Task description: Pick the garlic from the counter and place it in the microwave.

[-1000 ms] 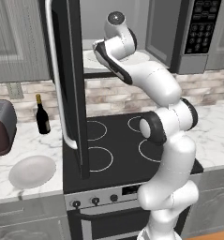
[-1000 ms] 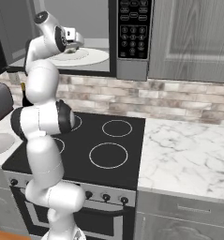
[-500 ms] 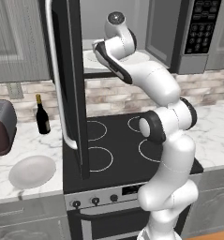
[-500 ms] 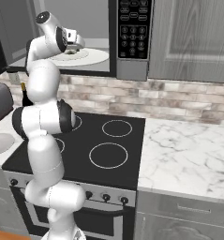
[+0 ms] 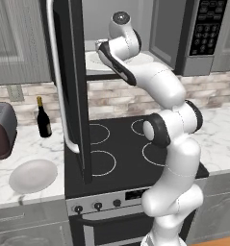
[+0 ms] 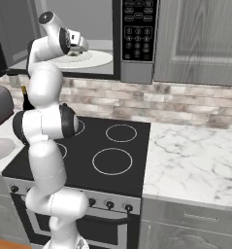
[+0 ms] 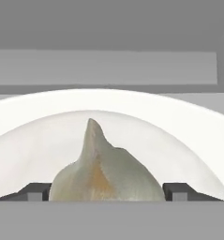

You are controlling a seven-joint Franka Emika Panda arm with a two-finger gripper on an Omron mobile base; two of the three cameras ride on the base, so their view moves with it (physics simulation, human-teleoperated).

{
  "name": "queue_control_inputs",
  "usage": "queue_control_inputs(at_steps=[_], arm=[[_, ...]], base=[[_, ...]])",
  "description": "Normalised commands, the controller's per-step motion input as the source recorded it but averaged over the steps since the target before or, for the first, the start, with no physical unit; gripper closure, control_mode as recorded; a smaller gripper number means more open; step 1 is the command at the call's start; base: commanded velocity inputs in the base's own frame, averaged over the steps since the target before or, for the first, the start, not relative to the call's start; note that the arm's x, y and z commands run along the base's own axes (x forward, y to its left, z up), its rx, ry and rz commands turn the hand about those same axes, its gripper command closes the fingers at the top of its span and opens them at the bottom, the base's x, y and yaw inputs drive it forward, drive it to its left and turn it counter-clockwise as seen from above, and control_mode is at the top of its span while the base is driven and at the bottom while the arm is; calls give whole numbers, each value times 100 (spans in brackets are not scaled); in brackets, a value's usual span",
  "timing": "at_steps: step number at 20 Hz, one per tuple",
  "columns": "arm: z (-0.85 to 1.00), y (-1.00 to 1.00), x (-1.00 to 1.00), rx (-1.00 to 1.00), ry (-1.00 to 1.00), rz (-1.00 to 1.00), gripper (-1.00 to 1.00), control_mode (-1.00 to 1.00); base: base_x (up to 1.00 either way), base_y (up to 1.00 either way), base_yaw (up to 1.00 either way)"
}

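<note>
Gripper [image 7: 106, 191] pinches garlic [image 7: 105, 171] above turntable [image 7: 188, 129] inside microwave [image 6: 137, 73]; risk: bulb released high rolls off turntable; wrist may clip open door [image 5: 70, 86] on exit.

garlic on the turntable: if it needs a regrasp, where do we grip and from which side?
Grip the garlic across its wide lower body, not the pointed top, which tapers and would slip. Come in angled down through the open front of the microwave, as the hand sits now, one fingertip on each side. The turntable rim leaves room for that.
</note>
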Motion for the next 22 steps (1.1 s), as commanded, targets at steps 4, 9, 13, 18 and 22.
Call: queue_control_inputs(at_steps=[4, 9, 13, 18, 22], arm=[[0, 0, 0, 0, -2, -5, -100, -100], [8, -5, -18, 0, -12, -2, -100, -100], [12, 0, -62, 0, -7, -3, -100, -100], [6, 0, -97, 2, -1, -4, -100, -100], [-1, -19, -100, 7, -4, -4, -100, -100]], base=[[0, 0, 0], [0, 0, 0], [0, 0, 0], [0, 0, 0], [0, 0, 0]])
